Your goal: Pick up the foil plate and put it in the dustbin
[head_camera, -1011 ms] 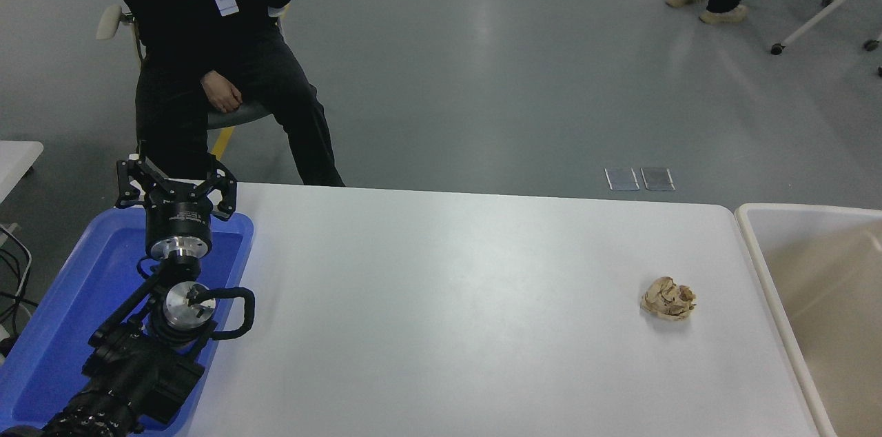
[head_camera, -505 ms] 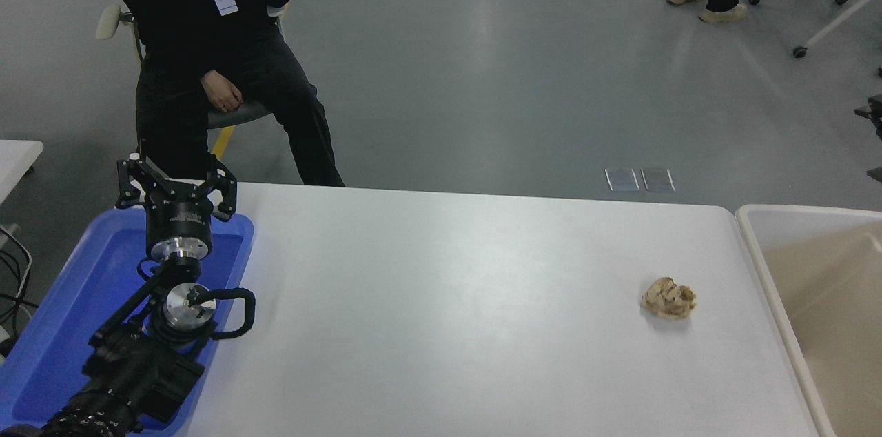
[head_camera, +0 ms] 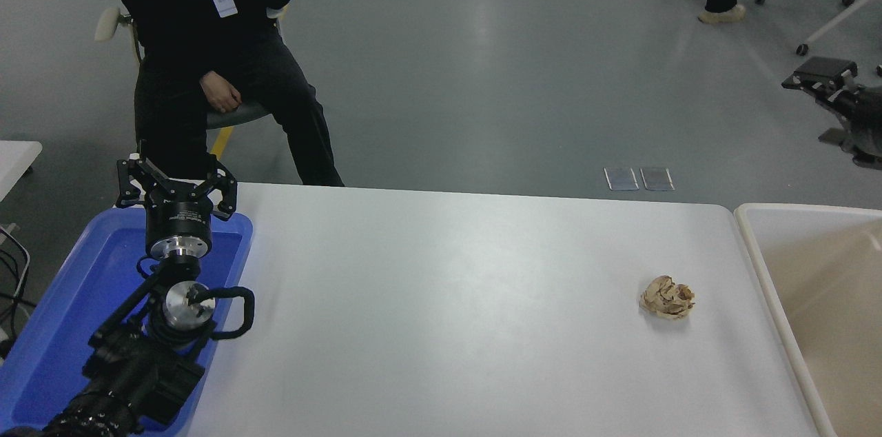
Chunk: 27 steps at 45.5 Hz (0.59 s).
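Table white, near edge cut off by frame bottom. Bin at table's right end, cut off by right edge; only part of its inside shows, beige wall and floor. Blue tray at left, partly hidden behind left arm. Left gripper over tray's far end, jaws spread, holding nothing. Right gripper visible at right edge. Foil plate not visible anywhere. Paper ball on table near bin, apart from it. Seated person at far left, badge unreadable.
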### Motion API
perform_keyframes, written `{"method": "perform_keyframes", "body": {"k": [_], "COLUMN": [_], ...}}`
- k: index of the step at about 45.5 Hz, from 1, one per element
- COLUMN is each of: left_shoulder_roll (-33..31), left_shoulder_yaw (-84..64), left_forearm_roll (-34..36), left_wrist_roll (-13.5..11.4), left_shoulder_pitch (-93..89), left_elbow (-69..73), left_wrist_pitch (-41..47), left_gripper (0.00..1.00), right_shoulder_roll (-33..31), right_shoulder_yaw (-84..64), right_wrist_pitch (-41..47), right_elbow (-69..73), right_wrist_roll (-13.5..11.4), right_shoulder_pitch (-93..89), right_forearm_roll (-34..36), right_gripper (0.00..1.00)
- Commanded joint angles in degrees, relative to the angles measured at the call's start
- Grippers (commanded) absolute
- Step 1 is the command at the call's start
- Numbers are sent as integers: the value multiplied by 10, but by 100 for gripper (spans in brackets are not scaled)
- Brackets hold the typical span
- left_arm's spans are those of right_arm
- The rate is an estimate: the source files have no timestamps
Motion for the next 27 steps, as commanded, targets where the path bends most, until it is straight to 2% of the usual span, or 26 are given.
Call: {"method": "perform_keyframes", "body": {"k": [1, 9, 27], "left_shoulder_roll": [0, 0, 0], "left_shoulder_yaw": [0, 0, 0], "left_forearm_roll": [0, -1, -1], "left_wrist_roll": [0, 0, 0], "left_shoulder_pitch": [0, 0, 0], "left_elbow": [0, 0, 0], "left_wrist_pitch": [0, 0, 0], "left_gripper": [99, 99, 99], "right_shoulder_roll": [32, 68, 204], "right_shoulder_yaw": [-147, -189, -244], "right_wrist_pitch": [-1, -2, 21], "right_elbow": [100, 145, 258], "right_wrist_roll": [3, 2, 2], "right_shoulder_pitch": [144, 215, 336], "right_forearm_roll": [-7, -9, -11], "right_gripper": [100, 100, 100]}}
